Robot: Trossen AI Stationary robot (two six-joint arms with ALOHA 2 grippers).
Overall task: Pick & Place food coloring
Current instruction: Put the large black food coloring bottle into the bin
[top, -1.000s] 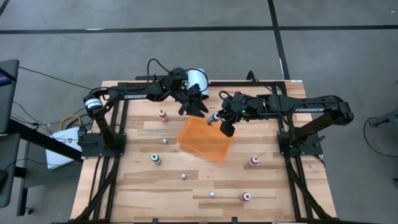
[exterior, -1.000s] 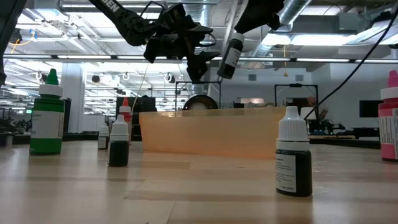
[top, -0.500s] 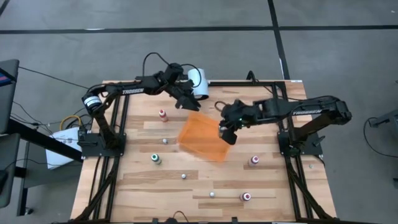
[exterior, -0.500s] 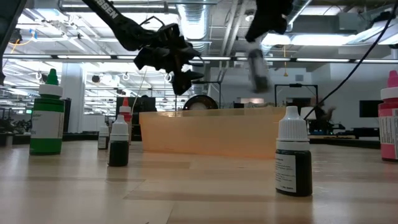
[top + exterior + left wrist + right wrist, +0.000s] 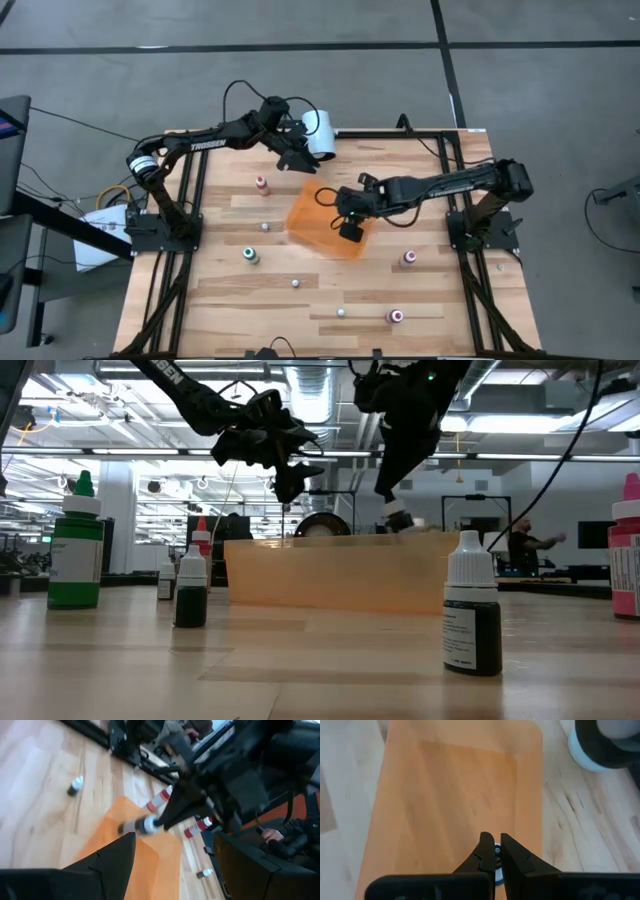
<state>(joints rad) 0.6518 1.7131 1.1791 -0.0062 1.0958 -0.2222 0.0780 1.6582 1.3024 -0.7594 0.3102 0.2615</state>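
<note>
The orange tray (image 5: 322,225) lies mid-table. My right gripper (image 5: 338,208) hangs over it, shut on a small food-coloring bottle (image 5: 398,518) that sits just above the tray's far rim (image 5: 330,542). My left gripper (image 5: 298,160) hovers open off the tray's far-left corner, beside the white cylinder (image 5: 320,135). Other bottles stand on the wood: red top (image 5: 262,184), green top (image 5: 250,256), pink top (image 5: 409,258), another red top (image 5: 396,316), and several tiny dark ones. My right gripper (image 5: 492,851) pinches the bottle between its two fingers at the bottle's upper end (image 5: 497,851), coming from above and slanting down. The bottle hangs tilted below the fingers, lifted clear; its free lower end (image 5: 400,523) is level with the tray's rim. The fingers hide which part they grip.
The white cylinder lies on its side at the table's far edge, close to my left gripper. Black frame rails run along both sides of the table (image 5: 185,290). Bare wood lies near the tray's left and right. A person (image 5: 522,545) shows far behind the table.
My right gripper has moved almost straight down over the tray, bringing the bottle from high above to the level of the tray's rim and tipping it. My left gripper has drawn back toward the far edge, beside the white cylinder.
</note>
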